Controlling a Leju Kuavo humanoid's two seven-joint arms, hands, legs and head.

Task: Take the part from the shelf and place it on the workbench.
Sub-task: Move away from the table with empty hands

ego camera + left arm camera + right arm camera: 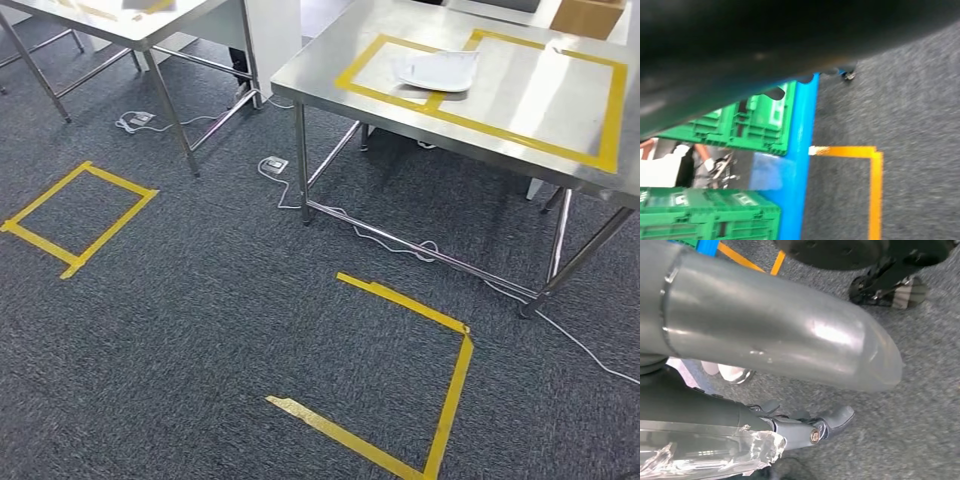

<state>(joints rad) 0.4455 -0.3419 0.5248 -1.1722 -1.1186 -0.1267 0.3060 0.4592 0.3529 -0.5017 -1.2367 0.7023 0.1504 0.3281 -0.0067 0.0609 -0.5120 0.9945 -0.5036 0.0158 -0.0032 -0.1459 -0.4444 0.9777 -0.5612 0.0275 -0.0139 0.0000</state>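
Note:
The steel workbench [528, 110] stands at the upper right of the head view, marked with yellow tape rectangles. A flat white part [439, 70] lies across the tape line between the left and right rectangles. In the right wrist view my right hand [753, 340] hangs over the grey carpet. Its thick grey thumb is spread from the darker fingers [828, 422], with nothing between them. In the left wrist view a blurred dark shape [734, 55], which looks like my left hand, crosses the frame; its fingers cannot be made out. Beyond it is a blue shelf edge [798, 165].
Green crates [753, 120] sit on the blue shelf. A second steel table [143, 30] stands at the upper left. Yellow tape squares [75, 215] [445, 390] mark the carpet. Cables and floor sockets [273, 166] lie near the workbench legs.

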